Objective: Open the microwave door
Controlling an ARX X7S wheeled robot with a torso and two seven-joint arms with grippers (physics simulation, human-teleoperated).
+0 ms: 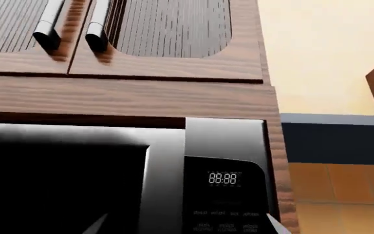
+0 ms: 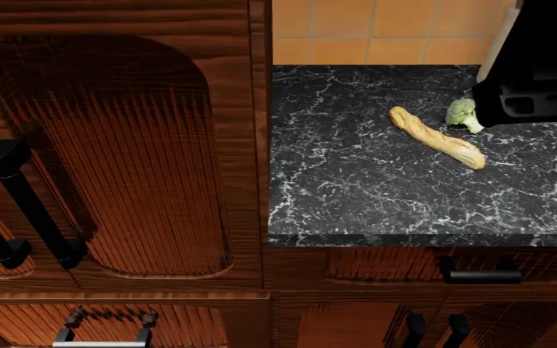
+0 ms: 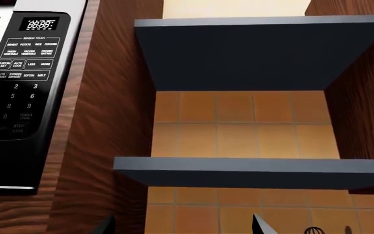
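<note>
Microwave (image 1: 109, 180) sits built into wood cabinetry under two upper doors with two bar handles (image 1: 50, 27); its door looks closed, keypad panel (image 3: 21, 73) at its right edge. Two dark shelves (image 3: 252, 170) right of it, bare as far as seen. Counter (image 2: 356, 188) holds one baguette (image 2: 436, 138), one broccoli (image 2: 463, 112), open room left. Left gripper (image 1: 183, 226) and right gripper (image 3: 180, 226) show only tips, spread apart, holding nothing.

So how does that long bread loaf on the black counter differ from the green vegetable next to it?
The golden-brown baguette loaf is long and slim, lying diagonally; the green broccoli floret is short, rounded and lumpy. The loaf shows in full, while a black robot part hides the broccoli's right side. Both rest on the black marble countertop, close together near its back right.
</note>
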